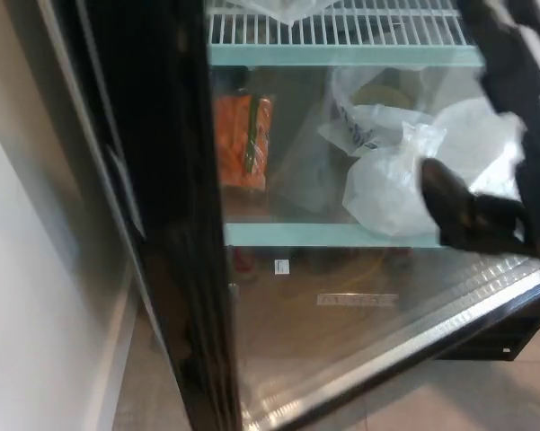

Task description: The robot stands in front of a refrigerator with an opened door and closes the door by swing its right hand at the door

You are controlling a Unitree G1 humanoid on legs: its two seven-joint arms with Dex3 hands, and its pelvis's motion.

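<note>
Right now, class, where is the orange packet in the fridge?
In the head view, the orange packet stands left of centre behind the glass door, under the wire shelf, left of the white plastic bags.

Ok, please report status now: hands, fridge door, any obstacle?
Right hand up against the glass refrigerator door, fingers blurred. Left hand not in view. Orange packet and white plastic bags visible through the glass. Nothing blocking.

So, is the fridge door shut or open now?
Likely not fully shut: the door has a bottom rail slanting against the level shelf edge behind its glass. The right hand is in front.
</note>
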